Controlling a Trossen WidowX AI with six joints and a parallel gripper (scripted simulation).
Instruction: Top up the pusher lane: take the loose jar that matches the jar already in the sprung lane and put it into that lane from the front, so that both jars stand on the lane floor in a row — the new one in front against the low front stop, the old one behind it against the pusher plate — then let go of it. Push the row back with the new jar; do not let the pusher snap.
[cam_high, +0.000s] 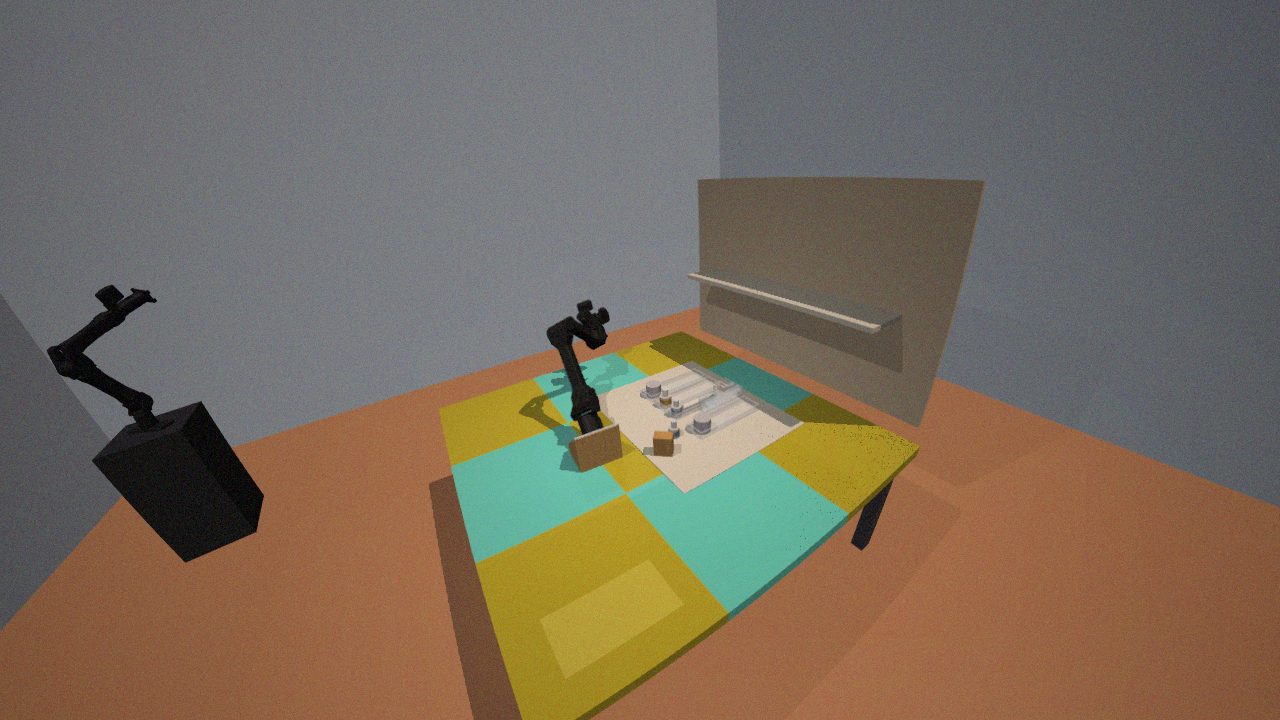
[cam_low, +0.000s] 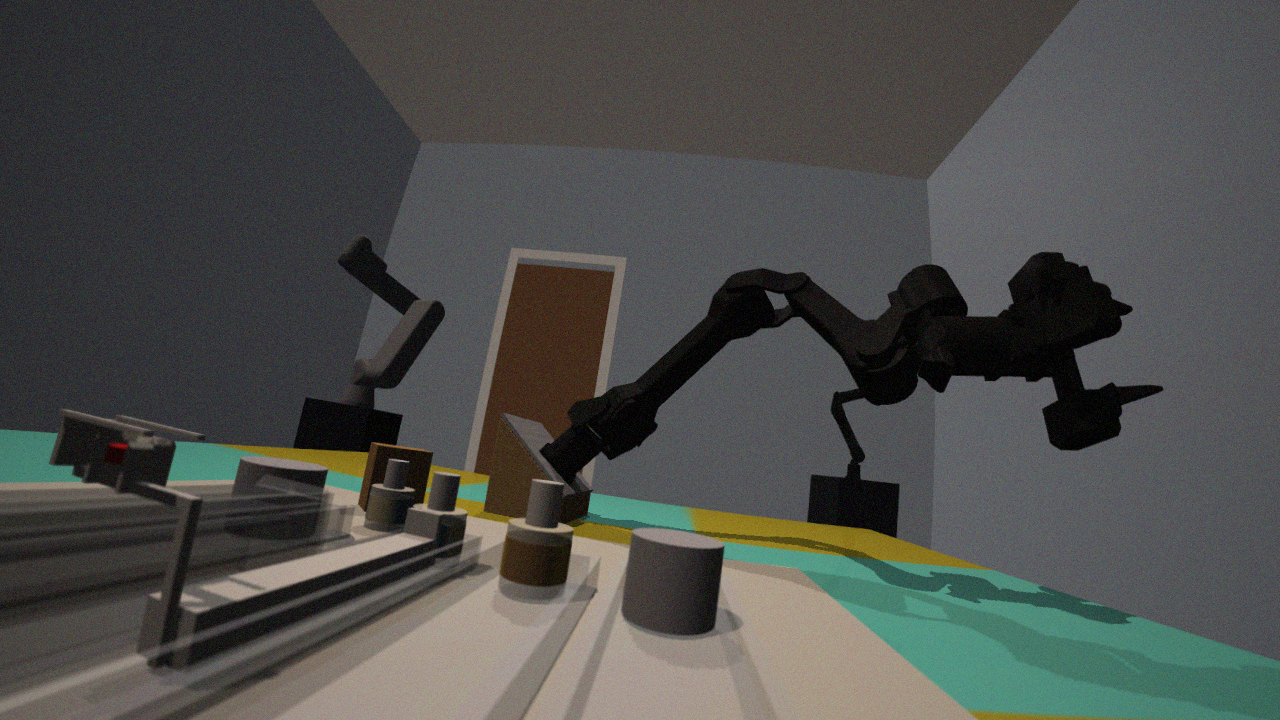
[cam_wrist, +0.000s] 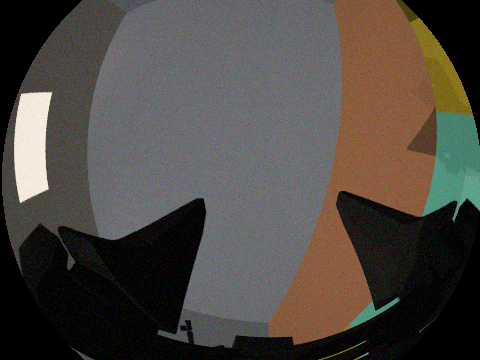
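Overhead, the gripper (cam_high: 597, 324) hangs high above the table (cam_high: 572, 617), well apart from the jars by the lanes (cam_high: 707, 398); exterior, a loose grey jar (cam_low: 672, 580) stands on the mat; wrist, fingers spread wide, holding nothing.

Pincer (cam_high: 597, 324) agape above checkered table (cam_high: 537, 501)

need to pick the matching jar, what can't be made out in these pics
- Top view: the jars on the mat are too small to compare shapes or colours.
- Exterior view: the pusher lane is blurred and cut off by the left edge.
- Wrist view: the open gripper faces the wall; no jars in frame.
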